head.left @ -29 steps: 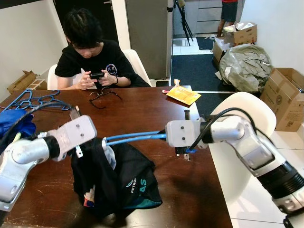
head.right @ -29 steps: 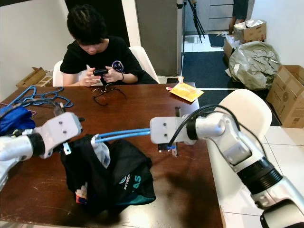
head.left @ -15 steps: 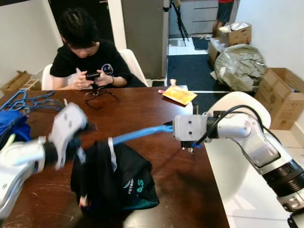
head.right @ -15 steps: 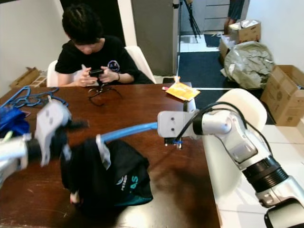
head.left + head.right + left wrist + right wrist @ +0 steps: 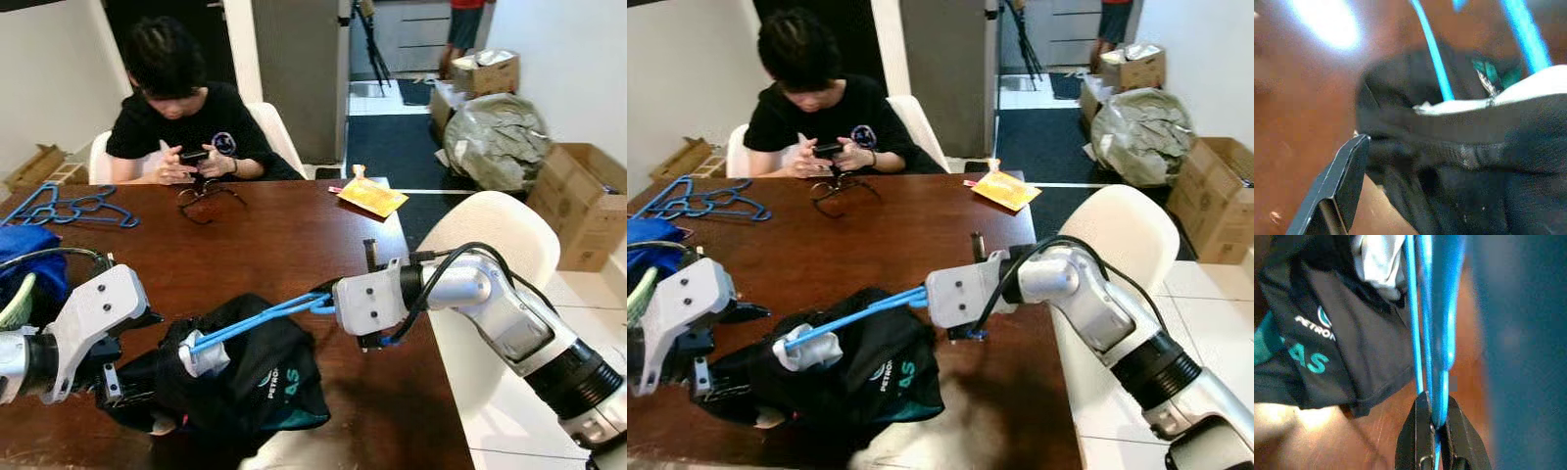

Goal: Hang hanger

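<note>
A black T-shirt (image 5: 265, 382) with teal lettering lies bunched on the brown table (image 5: 284, 235). A blue hanger (image 5: 260, 318) slants down into its neck opening beside the white collar label (image 5: 204, 354). My right gripper (image 5: 377, 341) is shut on the hanger's outer end; the right wrist view has its fingers (image 5: 1422, 431) clamped on the blue wire (image 5: 1422, 333). My left gripper (image 5: 113, 384) is at the shirt's left edge, open at the fabric. The left wrist view has one black finger (image 5: 1344, 181) against the dark cloth (image 5: 1474, 161), which hides the other finger.
A person (image 5: 181, 117) sits at the far side with a phone; glasses (image 5: 201, 201) lie before them. Spare blue hangers (image 5: 69, 208) and a blue cloth (image 5: 24, 255) are at far left. A yellow packet (image 5: 370, 196) lies at the far right corner. A white chair (image 5: 490, 235) stands right.
The left gripper has moved across and slightly down toward the table's near left, and the shirt has stayed roughly in place. The hanger now slants downward into the shirt.
</note>
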Robot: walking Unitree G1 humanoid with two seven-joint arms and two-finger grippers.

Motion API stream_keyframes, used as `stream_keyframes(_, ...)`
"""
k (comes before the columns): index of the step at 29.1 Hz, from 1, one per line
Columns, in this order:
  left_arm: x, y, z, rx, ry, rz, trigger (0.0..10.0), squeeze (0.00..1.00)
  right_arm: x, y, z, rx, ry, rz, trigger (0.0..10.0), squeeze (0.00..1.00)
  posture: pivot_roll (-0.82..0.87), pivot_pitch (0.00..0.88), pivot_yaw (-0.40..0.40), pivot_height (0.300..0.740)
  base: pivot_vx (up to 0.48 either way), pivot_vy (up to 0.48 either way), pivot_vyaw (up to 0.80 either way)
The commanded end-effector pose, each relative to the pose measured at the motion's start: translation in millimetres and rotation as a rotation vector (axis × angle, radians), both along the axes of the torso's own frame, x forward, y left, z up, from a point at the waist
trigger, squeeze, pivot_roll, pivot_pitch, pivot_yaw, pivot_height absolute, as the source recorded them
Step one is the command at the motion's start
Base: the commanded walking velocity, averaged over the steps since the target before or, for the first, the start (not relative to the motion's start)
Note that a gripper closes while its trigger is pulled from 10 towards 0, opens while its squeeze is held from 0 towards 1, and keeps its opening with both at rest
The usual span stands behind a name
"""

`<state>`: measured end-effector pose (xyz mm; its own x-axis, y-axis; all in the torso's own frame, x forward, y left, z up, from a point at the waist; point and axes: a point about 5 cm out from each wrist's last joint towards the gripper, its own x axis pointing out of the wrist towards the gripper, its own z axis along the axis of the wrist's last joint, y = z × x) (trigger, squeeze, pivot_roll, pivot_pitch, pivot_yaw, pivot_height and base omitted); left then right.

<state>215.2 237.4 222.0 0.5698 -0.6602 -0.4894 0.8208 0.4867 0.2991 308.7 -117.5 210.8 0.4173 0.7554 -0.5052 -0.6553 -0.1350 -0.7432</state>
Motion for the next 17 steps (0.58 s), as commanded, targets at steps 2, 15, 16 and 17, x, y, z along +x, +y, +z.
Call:
stream_keyframes(2, 2.0, 7.4, 22, -0.071, -0.085, 0.044, 10.0, 0.00, 26.4, -102.4, -22, -0.241, 0.041, -0.494, 0.0, 0.00, 0.06, 0.000, 0.033, 0.735, 0.000, 0.000, 0.00)
stream_keyframes(15, 6.4, 70.5, -18, 0.243, 0.029, 0.394, 10.0, 0.00, 36.8, -106.4, 10, 0.085, 0.032, -0.544, 0.0, 0.00, 0.05, 0.000, 0.030, 0.735, 0.000, 0.000, 0.00)
stream_keyframes(16, 0.9, 73.2, -31, 0.299, 0.107, 0.389, 10.0, 0.00, 39.1, -106.4, 18, 0.144, 0.014, -0.554, 0.0, 0.00, 0.05, 0.000, 0.031, 0.735, 0.000, 0.000, 0.00)
stream_keyframes(17, -3.7, 71.7, -43, 0.334, 0.169, 0.372, 10.0, 0.00, 41.7, -106.3, 25, 0.202, -0.009, -0.566, 0.0, 0.00, 0.05, 0.000, 0.032, 0.735, 0.000, 0.000, 0.00)
